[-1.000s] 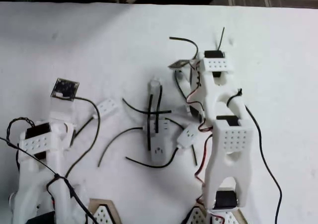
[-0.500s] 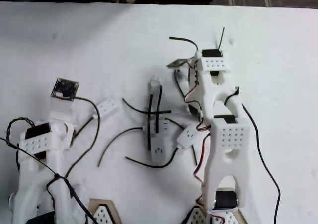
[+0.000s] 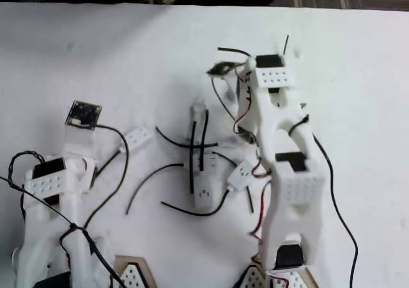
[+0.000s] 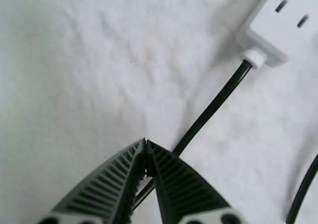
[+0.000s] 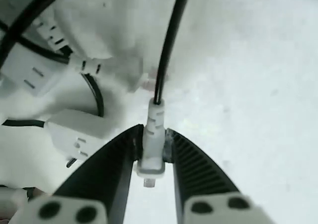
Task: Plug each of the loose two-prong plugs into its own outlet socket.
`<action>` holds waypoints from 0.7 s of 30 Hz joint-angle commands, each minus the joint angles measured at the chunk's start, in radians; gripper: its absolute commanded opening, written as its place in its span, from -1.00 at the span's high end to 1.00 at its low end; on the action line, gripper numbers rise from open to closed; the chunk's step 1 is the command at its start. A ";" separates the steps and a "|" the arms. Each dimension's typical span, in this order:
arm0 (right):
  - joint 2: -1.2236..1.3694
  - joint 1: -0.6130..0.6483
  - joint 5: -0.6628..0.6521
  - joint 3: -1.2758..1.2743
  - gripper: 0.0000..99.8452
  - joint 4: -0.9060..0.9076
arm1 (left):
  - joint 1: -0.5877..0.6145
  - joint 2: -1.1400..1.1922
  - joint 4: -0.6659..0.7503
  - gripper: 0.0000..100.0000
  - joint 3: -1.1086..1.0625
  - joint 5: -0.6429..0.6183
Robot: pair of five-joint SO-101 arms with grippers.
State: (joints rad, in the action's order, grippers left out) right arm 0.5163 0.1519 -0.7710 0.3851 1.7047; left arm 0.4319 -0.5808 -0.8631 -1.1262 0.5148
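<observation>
White desk [image 3: 77,45], black cords everywhere. Right gripper [image 5: 151,134] is clamped on a small white plug [image 5: 152,154], just to the right of the bunch of sockets [image 3: 204,179] lying mid-desk. Left gripper [image 4: 145,157] is pinched closed on nothing as far as I can tell. It's parked toward the left edge, with a lone socket [image 4: 288,15] just ahead and that socket's cord [image 4: 213,107] running under its tips.

Handling guess: the plug is light, hard plastic and a bit slick, so it could twist in the grip when pushed. Its black lead [image 5: 170,40] looks springy and will probably tug it sideways. I'd hold the body by the flat sides, not the ribbed collar. The sockets look light too and may skate unless pinned.

The right wrist view gives the grip itself and nearby socket slots up close. The high view gives the overall layout: where both arms and the sockets sit.
</observation>
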 commanded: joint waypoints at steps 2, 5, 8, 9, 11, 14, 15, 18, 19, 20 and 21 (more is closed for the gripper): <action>-0.363 0.038 -0.006 -0.132 0.96 0.012 | 0.004 -0.028 0.014 0.95 0.035 -0.017; -0.579 0.090 0.000 -0.244 0.96 0.012 | -0.004 -0.081 0.011 0.95 0.048 -0.038; -0.792 0.162 0.002 -0.354 0.96 0.010 | -0.024 -0.202 0.003 0.95 0.043 -0.107; -0.857 0.188 0.003 -0.391 0.96 0.008 | -0.025 -0.252 -0.009 0.95 0.040 -0.117; -0.966 0.232 0.037 -0.448 0.96 0.007 | -0.028 -0.367 -0.034 0.95 0.034 -0.121; -1.098 0.282 0.077 -0.516 0.96 -0.010 | -0.059 -0.545 -0.061 0.95 0.011 -0.149; -1.135 0.302 0.092 -0.537 0.96 -0.018 | -0.077 -0.604 -0.061 0.95 -0.005 -0.160; -1.228 0.364 0.157 -0.594 0.96 -0.056 | -0.157 -0.773 -0.058 0.95 -0.064 -0.198; -1.257 0.384 0.173 -0.612 0.96 -0.070 | -0.188 -0.825 -0.058 0.95 -0.084 -0.213; -1.285 0.404 0.190 -0.626 0.96 -0.084 | -0.219 -0.874 -0.060 0.95 -0.103 -0.229; -1.311 0.420 0.209 -0.638 0.96 -0.094 | -0.246 -0.918 -0.063 0.95 -0.118 -0.244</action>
State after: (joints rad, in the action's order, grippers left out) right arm -0.7066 0.5263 -0.6114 -0.2378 1.6540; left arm 0.2923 -1.3004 -0.9168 -1.2029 0.3261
